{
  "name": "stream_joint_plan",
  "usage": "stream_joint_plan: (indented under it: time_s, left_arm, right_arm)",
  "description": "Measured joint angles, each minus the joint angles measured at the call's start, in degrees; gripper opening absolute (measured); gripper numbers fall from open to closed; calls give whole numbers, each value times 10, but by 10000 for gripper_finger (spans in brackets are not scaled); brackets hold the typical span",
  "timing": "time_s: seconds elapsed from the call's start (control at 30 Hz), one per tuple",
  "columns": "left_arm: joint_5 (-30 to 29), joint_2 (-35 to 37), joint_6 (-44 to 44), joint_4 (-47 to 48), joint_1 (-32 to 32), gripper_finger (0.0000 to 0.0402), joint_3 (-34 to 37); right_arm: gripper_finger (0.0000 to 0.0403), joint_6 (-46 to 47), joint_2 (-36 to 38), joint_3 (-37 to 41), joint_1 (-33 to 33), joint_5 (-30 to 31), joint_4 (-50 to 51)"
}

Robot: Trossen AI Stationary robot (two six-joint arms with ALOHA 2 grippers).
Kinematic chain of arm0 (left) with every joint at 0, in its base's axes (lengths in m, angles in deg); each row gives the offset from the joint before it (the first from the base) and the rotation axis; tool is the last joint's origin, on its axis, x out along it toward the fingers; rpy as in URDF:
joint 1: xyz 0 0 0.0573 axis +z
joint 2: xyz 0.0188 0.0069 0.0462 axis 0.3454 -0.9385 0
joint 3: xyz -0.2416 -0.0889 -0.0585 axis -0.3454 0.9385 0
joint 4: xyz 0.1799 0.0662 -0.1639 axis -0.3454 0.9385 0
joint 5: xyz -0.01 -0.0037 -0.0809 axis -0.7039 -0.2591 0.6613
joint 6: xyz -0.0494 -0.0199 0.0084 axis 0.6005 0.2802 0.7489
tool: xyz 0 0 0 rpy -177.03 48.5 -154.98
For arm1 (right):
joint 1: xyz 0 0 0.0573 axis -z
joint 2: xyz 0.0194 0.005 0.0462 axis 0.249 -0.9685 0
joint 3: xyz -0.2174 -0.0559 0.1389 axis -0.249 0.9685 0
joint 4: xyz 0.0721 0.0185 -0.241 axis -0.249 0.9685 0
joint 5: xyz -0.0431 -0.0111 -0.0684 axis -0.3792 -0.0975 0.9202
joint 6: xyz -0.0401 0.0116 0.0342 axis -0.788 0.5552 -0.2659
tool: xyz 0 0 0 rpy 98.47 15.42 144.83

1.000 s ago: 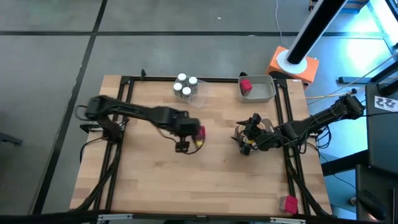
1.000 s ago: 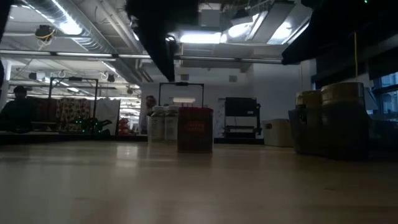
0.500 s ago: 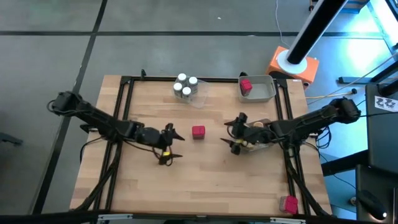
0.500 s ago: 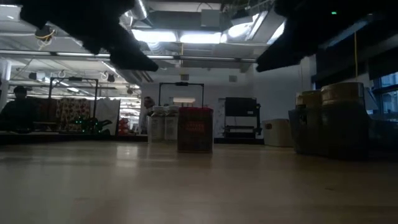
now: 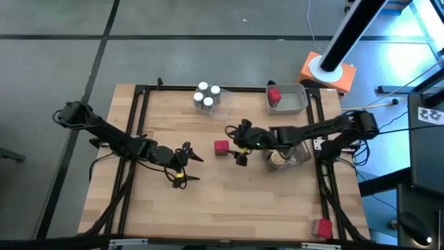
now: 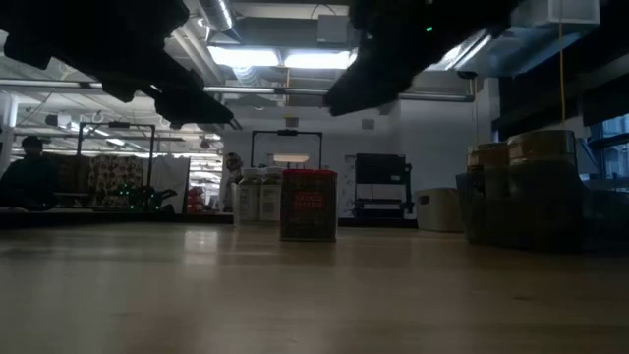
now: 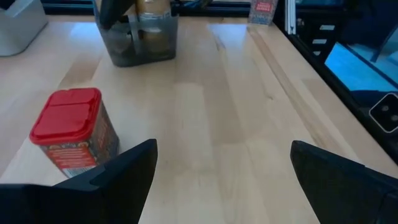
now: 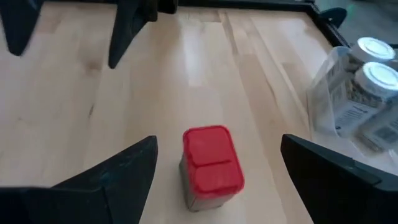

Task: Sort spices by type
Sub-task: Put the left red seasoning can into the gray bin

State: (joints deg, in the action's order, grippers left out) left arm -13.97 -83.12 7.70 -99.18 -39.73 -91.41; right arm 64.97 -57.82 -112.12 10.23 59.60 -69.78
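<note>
A red-lidded boxy packet (image 5: pixel 221 147) stands upright on its base mid-table, plain in the right wrist view (image 8: pixel 211 165) and the left wrist view (image 7: pixel 74 134). My right gripper (image 5: pixel 234 146) is open, just right of the packet, fingers pointing at it without touching. My left gripper (image 5: pixel 194 167) is open, left of the packet and a little nearer. Four white-lidded jars (image 5: pixel 207 97) stand in a clear tray at the far edge. Tan jars (image 5: pixel 279 158) sit in a clear tray under my right arm. Another red packet (image 5: pixel 274 95) lies in a grey tray (image 5: pixel 297 101).
A further red packet (image 5: pixel 321 227) sits at the table's near right corner. A black frame (image 5: pixel 139 132) runs along the table's left, far and right sides. Bare wood lies along the near side. In the low view a person (image 6: pixel 29 177) shows far behind the table.
My left gripper, which stood at the red packet a second ago, has drawn back toward the table's left and near side, leaving the packet standing in place. My right gripper has left the tan-jar tray and travelled left across the table toward the packet.
</note>
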Motion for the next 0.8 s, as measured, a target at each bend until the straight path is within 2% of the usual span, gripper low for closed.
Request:
stream_joint_plan:
  time_s: [0.17, 0.4, 0.8]
  left_arm:
    - [0, 0, 2, 2, 0, 351, 0]
    - [0, 0, -9, 5, 1, 351, 0]
    - [1, 0, -13, 4, 1, 351, 0]
  right_arm:
    - [340, -28, -52, -34, 27, -34, -1]
    - [340, -28, -108, -39, 50, -74, -4]
    - [339, -26, -170, -39, 50, -75, -17]
